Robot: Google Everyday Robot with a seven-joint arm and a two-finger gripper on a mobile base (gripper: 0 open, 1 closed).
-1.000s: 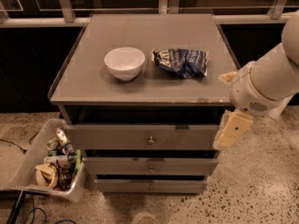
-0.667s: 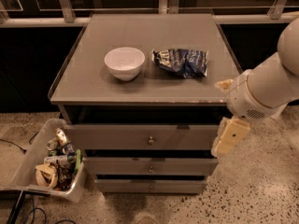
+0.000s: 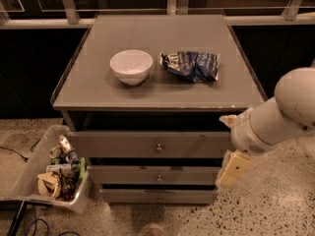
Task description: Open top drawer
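Grey tabletop (image 3: 98,90) bearing a white bowl (image 3: 131,66) and a crumpled blue bag (image 3: 192,65) sits just above the top drawer (image 3: 123,145), while the robot's hand (image 3: 232,167), its grip wide open, hangs by the drawer's right end, well apart from the central knob (image 3: 158,148), so a sideways reach could miss it or bump the front.

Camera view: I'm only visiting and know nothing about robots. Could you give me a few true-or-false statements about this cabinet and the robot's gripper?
1. The white bowl sits left of the blue bag on the cabinet. True.
2. The gripper holds the knob of the top drawer. False: it hangs by the cabinet's right side, away from the knob.
3. A bin of clutter stands on the floor to the left. True.
4. The cabinet has two drawers. False: it has three.
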